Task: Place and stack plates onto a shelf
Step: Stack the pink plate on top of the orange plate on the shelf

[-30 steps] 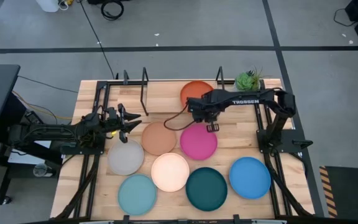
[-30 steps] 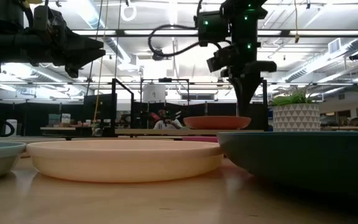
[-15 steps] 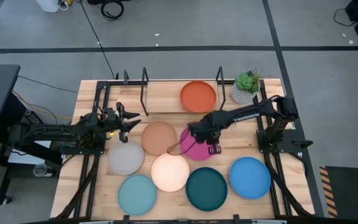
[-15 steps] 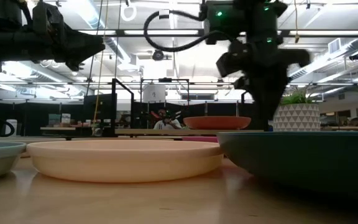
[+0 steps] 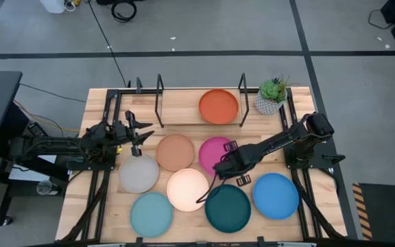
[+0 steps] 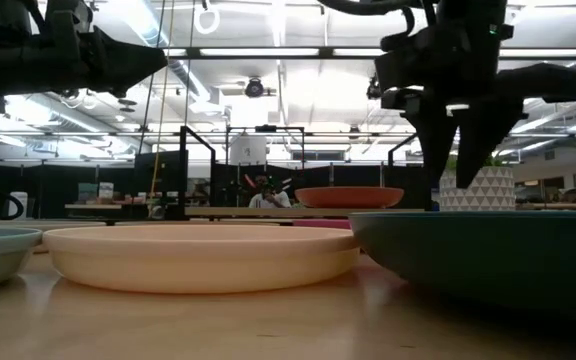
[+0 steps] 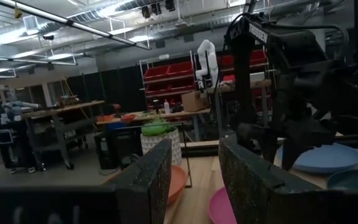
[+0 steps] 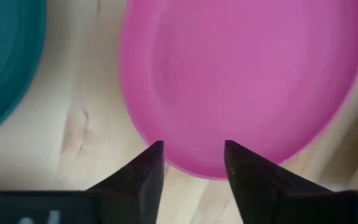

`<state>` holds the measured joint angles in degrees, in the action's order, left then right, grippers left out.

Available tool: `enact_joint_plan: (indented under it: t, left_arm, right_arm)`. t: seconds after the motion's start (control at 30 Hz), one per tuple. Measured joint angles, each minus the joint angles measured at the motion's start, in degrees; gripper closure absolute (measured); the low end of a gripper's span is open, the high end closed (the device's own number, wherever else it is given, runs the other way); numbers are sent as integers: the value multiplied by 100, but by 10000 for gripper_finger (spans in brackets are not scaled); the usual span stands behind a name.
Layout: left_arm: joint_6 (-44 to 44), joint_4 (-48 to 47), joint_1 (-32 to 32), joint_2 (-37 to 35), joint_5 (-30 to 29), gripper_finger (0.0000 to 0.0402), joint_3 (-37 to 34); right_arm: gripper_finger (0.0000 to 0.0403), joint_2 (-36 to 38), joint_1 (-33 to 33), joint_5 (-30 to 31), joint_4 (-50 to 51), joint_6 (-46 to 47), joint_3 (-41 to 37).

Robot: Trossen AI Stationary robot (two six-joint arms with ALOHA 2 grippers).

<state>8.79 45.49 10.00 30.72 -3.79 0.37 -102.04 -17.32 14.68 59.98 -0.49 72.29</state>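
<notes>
An orange plate [image 5: 219, 106] lies flat on the black wire shelf [image 5: 159, 92] at the table's far side. The other plates lie on the table: magenta [image 5: 213, 149], tan [image 5: 175, 151], grey [image 5: 139, 173], cream [image 5: 187, 189], light blue [image 5: 151, 214], dark teal [image 5: 228, 207] and bright blue [image 5: 276, 195]. My right gripper [image 8: 191, 158] hangs open above the magenta plate's right rim, fingers pointing down, well above the table in the low view [image 6: 463, 130]. My left gripper [image 5: 139, 130] waits open at the left, above the table, level with the tan plate's far side.
A small potted green plant [image 5: 273, 92] stands at the far right, beside the shelf's right posts [image 5: 242, 89]. The plates lie close together in two rows over the table's near half. Bare wood shows on the shelf's left half [image 5: 177, 110].
My right gripper has gone from beside the orange plate on the shelf toward the table's near edge, to the magenta plate's right rim. Its fingers have opened on the way. The orange plate has stayed on the shelf.
</notes>
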Motion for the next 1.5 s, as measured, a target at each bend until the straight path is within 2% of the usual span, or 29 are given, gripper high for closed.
enact_joint_plan:
  t: [0.17, 0.4, 0.6, 0.87, 1.0, 1.23, 1.5]
  left_arm:
    - [3, -5, 0, 0, 0, 260, 0]
    - [1, -34, 0, 2, 0, 260, -1]
    - [-21, -34, 0, 2, 0, 260, -1]
    - [-21, -40, 0, 2, 1, 260, -1]
    - [-17, -48, 0, 2, 0, 260, -1]
    - [-19, -50, 0, 2, 2, 260, -1]
    - [-63, -45, 0, 2, 0, 260, -1]
  right_arm:
    - [203, 2, 2, -287, -392, -43, -419]
    - [221, 2, 4, -415, -520, -176, -851]
    - [261, 2, 9, -246, -1185, -588, -1255]
    - [355, 0, 89, 4, -1264, -873, -1327]
    - [389, 0, 139, -75, -1069, -872, -1096]
    - [373, 0, 138, -672, -197, -870, 76]
    - [385, 0, 226, -476, 248, -1049, 1305]
